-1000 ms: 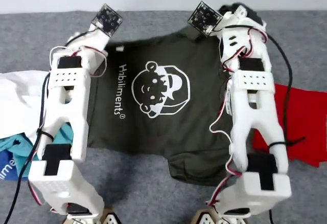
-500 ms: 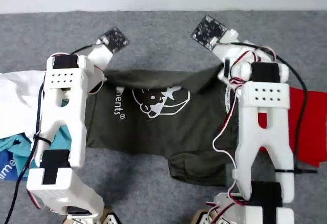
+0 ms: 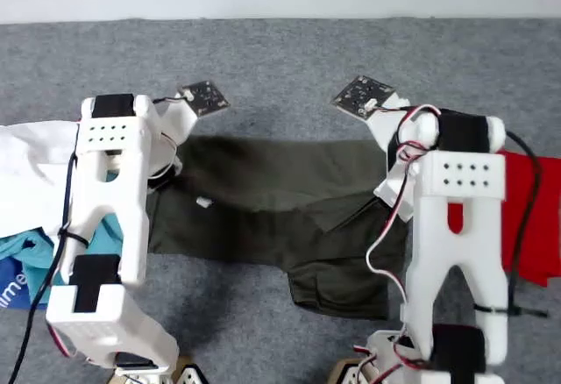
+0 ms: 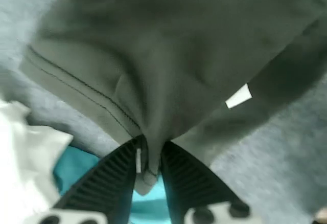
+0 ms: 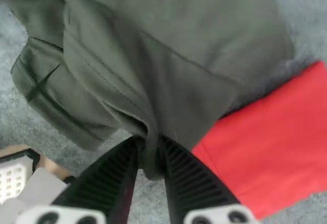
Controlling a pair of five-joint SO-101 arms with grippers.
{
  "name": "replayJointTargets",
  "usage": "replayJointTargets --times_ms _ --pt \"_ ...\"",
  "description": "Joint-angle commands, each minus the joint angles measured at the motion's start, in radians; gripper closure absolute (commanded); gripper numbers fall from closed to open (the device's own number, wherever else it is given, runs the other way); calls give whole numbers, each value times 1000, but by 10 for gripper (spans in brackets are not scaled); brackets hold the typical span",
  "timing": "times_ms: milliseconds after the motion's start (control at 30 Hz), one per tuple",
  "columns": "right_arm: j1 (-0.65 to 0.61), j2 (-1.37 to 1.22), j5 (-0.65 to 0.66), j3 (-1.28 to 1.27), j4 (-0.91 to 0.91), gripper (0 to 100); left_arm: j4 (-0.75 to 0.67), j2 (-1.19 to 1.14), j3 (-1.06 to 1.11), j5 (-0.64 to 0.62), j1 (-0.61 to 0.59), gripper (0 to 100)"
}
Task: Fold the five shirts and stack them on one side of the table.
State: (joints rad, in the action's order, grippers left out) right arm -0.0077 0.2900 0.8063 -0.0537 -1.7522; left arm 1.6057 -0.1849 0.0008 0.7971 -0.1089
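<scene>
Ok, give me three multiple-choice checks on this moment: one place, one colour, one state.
1. The red shirt lies: A) by the right arm B) by the left arm C) at the table's far edge.
2. The left claw and right claw hold a shirt coloured: A) white B) olive C) teal.
3. The left claw is: A) open B) shut on the olive shirt C) shut on a white shirt.
Key: 1A, red cloth borders the right arm; 2B, olive fabric sits in each claw; 3B, it pinches an olive hem.
</scene>
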Motion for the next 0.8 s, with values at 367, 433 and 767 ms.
replayJointTargets --times_ms 367,433,767 --pt "5 461 -15 -442 -45 989 84 0 -13 9 -25 985" --pt "5 504 -15 -497 -45 989 109 0 -13 18 -31 985" --pt "7 584 -12 -669 -39 989 140 0 70 110 -71 985"
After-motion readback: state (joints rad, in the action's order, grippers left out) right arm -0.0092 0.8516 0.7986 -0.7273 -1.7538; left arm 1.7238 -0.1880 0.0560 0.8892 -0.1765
